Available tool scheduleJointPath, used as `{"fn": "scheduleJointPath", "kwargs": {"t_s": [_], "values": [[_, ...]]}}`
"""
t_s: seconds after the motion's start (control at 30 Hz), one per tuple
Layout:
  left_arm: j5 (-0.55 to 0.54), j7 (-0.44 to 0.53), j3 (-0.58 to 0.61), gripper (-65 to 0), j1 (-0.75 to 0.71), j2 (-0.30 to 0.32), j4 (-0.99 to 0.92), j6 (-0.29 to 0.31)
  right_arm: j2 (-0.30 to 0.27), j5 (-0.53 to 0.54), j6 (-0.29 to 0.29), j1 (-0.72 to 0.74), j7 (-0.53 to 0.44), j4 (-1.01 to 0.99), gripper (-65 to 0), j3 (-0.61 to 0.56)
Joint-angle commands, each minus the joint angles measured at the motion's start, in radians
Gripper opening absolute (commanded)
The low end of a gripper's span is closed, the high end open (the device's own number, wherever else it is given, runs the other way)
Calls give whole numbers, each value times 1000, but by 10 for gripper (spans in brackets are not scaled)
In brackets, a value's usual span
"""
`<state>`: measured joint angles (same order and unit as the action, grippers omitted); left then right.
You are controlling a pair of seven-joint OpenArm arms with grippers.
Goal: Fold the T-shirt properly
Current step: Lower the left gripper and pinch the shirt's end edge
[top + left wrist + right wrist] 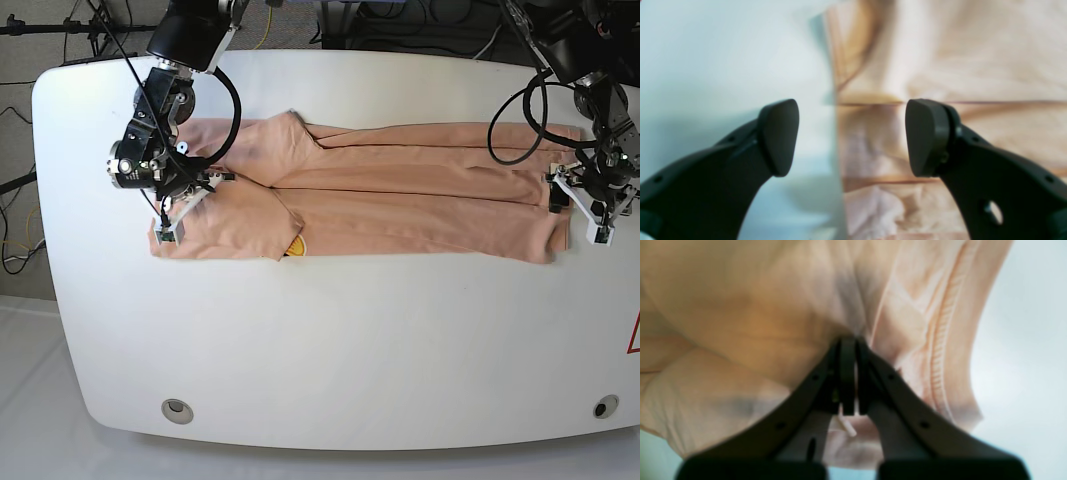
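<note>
The peach T-shirt (400, 195) lies in a long, narrow band across the white table, its yellow mark (295, 247) peeking out at the front edge. My right gripper (849, 345) is shut on a bunch of the cloth (750, 323) beside the ribbed hem (942, 340); in the base view this gripper (185, 190) is over the shirt's left end. My left gripper (853, 136) stands open above the shirt's side edge (940, 60), one finger over the bare table, the other over cloth, nothing between them. In the base view it (582, 197) hovers at the shirt's right end.
The white table (350, 340) has rounded corners, with round inserts at the front left (177, 408) and front right (600, 407). Cables and stands crowd the back edge (420, 25). A red mark (634, 335) shows at the right edge.
</note>
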<state>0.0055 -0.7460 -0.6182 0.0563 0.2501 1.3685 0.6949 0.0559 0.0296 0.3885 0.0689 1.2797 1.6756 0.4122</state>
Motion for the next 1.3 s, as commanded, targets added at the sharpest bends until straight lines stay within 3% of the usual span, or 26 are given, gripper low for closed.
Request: {"fn": "scheduleJointPath", "kwargs": {"t_s": [0.0, 0.37, 0.43, 0.57, 0.7, 1.27], "values": [[-16, 21, 0, -221, 25, 13, -6, 3, -4, 5, 0, 17, -13, 19, -643, -2], [-55, 50, 6, -199, 32, 7, -107, 3, -5, 1, -4, 14, -13, 21, -643, -3], [-87, 53, 1, -184, 28, 6, -117, 3, -6, -1, -4, 14, -13, 21, -642, -1], [-226, 67, 0, -94, 22, 7, -150, 3, -2, -6, -5, 15, -12, 21, -644, -4], [-279, 58, -2, -79, 18, 5, -153, 3, -2, -5, -5, 14, -11, 21, -644, -5], [-329, 26, 14, -157, 19, -1, -151, 3, -3, -4, -2, 12, 3, 17, -646, -5]]}}
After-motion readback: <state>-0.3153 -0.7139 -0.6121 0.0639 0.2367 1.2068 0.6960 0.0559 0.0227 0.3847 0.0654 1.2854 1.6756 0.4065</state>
